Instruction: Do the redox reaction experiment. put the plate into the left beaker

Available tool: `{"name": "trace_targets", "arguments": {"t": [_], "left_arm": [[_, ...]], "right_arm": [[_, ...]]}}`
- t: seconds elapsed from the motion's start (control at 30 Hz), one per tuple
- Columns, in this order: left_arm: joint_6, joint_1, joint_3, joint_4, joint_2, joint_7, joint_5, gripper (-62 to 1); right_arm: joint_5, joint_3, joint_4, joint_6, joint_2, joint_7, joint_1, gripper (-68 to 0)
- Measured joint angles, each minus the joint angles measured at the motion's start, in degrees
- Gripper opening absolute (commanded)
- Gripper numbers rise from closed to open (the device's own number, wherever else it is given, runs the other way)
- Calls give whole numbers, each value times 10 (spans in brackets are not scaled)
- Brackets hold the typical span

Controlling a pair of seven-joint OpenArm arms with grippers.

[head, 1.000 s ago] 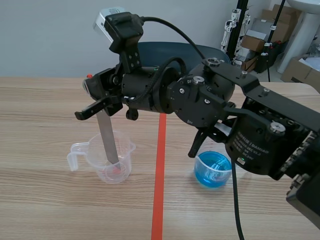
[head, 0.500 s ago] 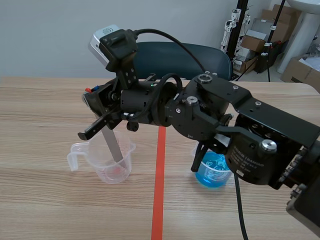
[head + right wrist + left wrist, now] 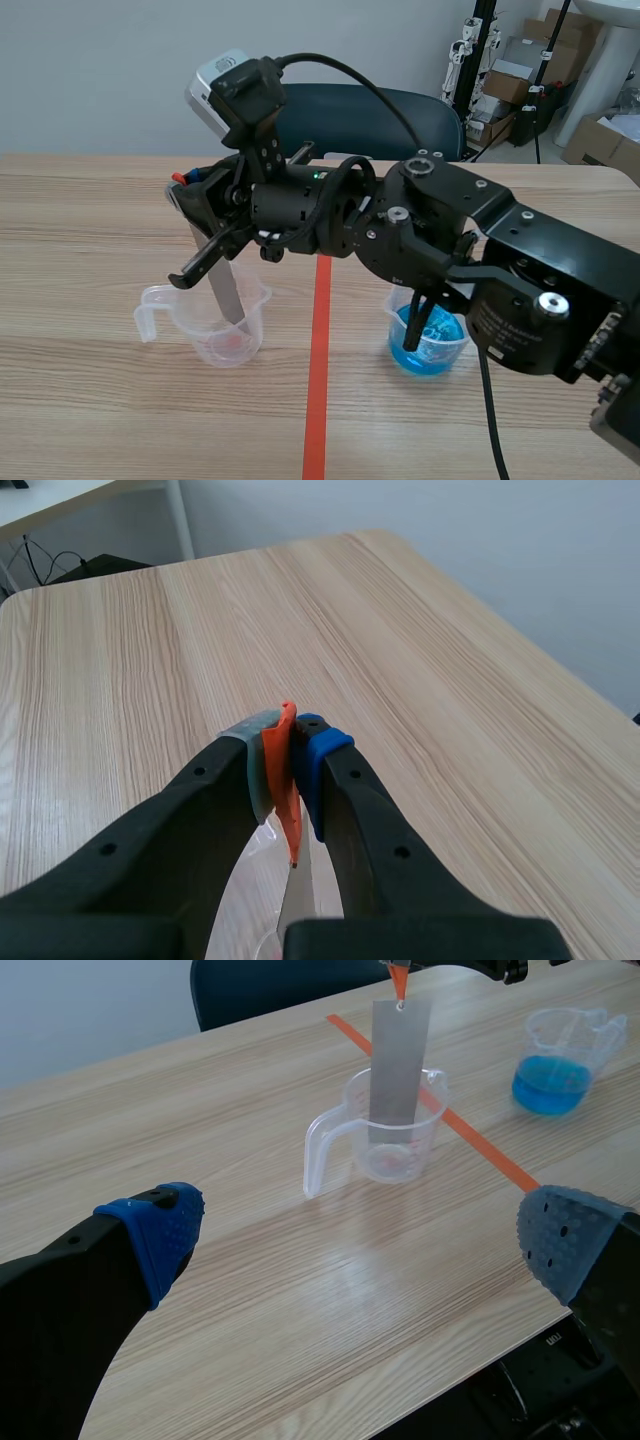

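A thin grey metal plate (image 3: pixel 224 288) hangs by an orange tab (image 3: pixel 283 780) from my right gripper (image 3: pixel 205 242), which is shut on the tab. The plate leans, with its lower end inside the clear left beaker (image 3: pixel 212 325), and a faint pink trace shows at the beaker's bottom. In the left wrist view the plate (image 3: pixel 398 1065) stands in the beaker (image 3: pixel 385 1140) ahead of my left gripper (image 3: pixel 360 1240). That gripper is open and holds nothing. Only the plate's top (image 3: pixel 297 905) shows under the right fingers.
A second clear beaker with blue liquid (image 3: pixel 430 340) stands right of the orange-red tape line (image 3: pixel 318 380), partly under my right arm. A dark chair (image 3: pixel 370 115) sits behind the table, and boxes stand at the back right.
My right wrist has tipped and shifted slightly right. The plate, leaning before, leans now too, with its lower end still in the left beaker. The arm now covers more of the blue beaker.
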State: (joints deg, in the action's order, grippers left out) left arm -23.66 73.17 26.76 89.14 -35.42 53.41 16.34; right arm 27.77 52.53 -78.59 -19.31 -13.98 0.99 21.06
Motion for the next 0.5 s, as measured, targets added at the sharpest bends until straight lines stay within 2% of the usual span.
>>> {"name": "trace_targets", "arguments": {"t": [0.5], "left_arm": [[0, 0, 0, 0, 0, 0, 0, 14]], "right_arm": [[-10, 4, 0, 0, 0, 9, -11, -676]]}}
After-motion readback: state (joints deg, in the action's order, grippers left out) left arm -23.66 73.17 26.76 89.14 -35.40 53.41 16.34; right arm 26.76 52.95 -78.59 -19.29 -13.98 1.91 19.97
